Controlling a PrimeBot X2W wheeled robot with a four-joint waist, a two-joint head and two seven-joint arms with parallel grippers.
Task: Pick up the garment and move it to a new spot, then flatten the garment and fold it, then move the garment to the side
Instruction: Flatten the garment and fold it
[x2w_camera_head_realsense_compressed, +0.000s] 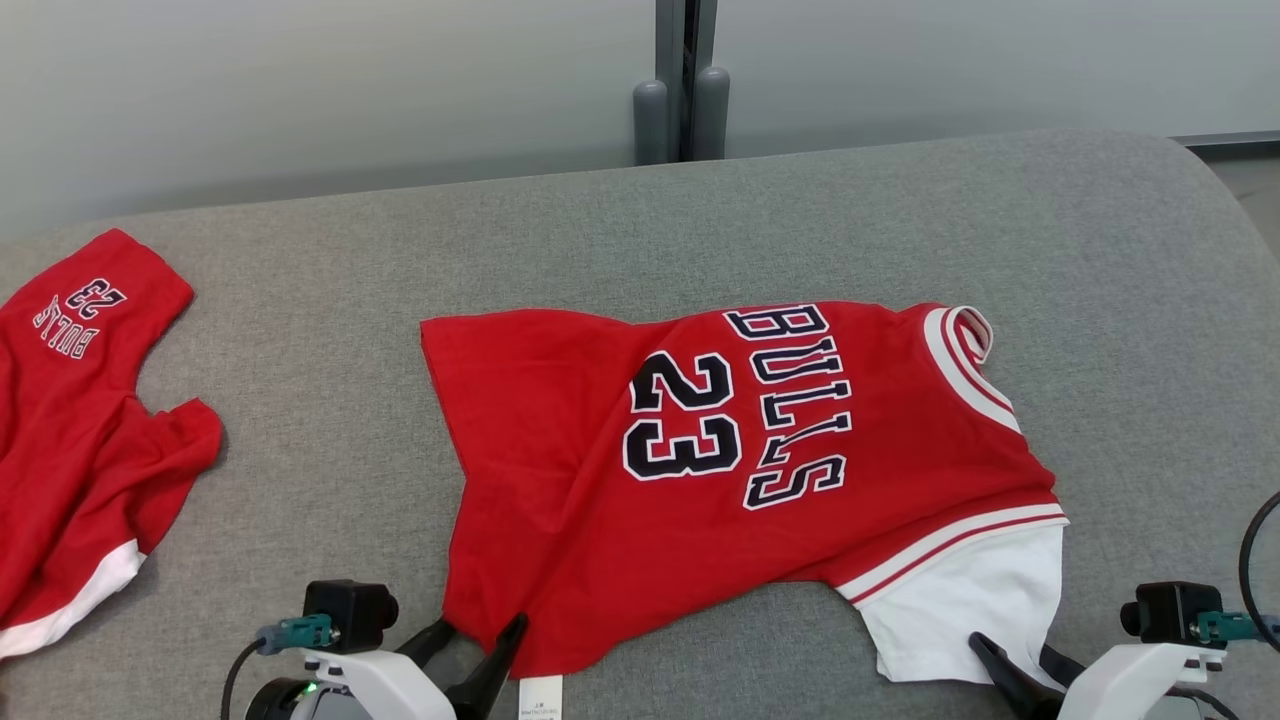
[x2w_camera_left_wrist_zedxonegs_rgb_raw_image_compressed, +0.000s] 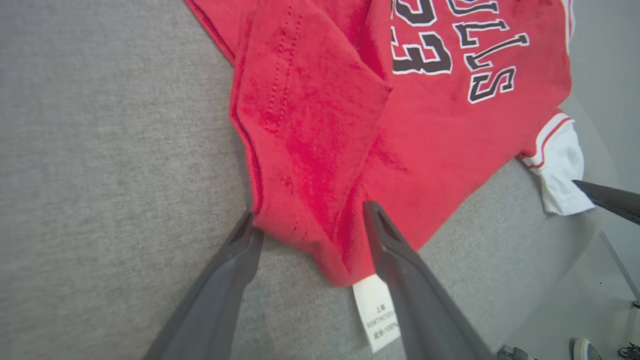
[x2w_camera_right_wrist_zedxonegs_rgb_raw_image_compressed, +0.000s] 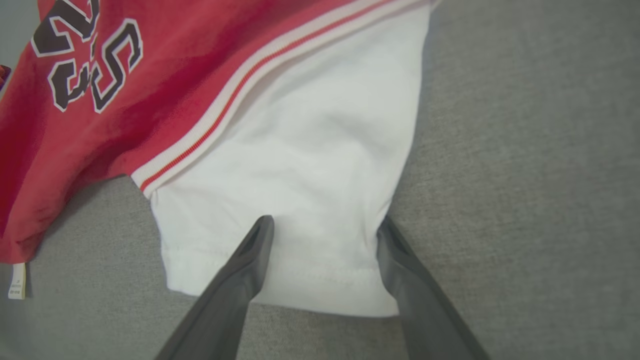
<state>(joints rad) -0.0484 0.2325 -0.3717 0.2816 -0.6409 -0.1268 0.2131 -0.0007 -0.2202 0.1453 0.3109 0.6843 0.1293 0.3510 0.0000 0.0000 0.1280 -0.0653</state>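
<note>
So the garment (x2w_camera_head_realsense_compressed: 740, 450), a red BULLS 23 jersey, is laid out mostly flat on the grey cushion (x2w_camera_head_realsense_compressed: 700, 200), stretched between the two grippers and reaching away past their fingertips. The left gripper (x2w_camera_left_wrist_zedxonegs_rgb_raw_image_compressed: 309, 212) is held wide open, and the jersey's red hem corner is caught right between its two fingers: one fingertip is parked at the folded edge of the cloth, the other is laid over the fabric on the inner side. Just beside that inner finger, toward the wrist, a small white care label (x2w_camera_left_wrist_zedxonegs_rgb_raw_image_compressed: 377, 312) is seen poking out from under the hem. The right gripper (x2w_camera_right_wrist_zedxonegs_rgb_raw_image_compressed: 325, 221) is spread just as wide, with the white sleeve (x2w_camera_right_wrist_zedxonegs_rgb_raw_image_compressed: 310, 150) sitting between and ahead of its fingers. One fingertip is set on top of the white cloth, the other is tucked at the sleeve's outer edge, and the stitched cuff is crossed by both. Nothing is pinched by either gripper, and whether the fingertips are actually pressed into the fabric can't be told for sure. Ahead of the right fingers the red and white striped trim is seen, then the lettering further out. Well off to the outer side of the left gripper, a second red jersey (x2w_camera_head_realsense_compressed: 80, 430) is left lying rumpled on the same cushion, apart from the first.
</note>
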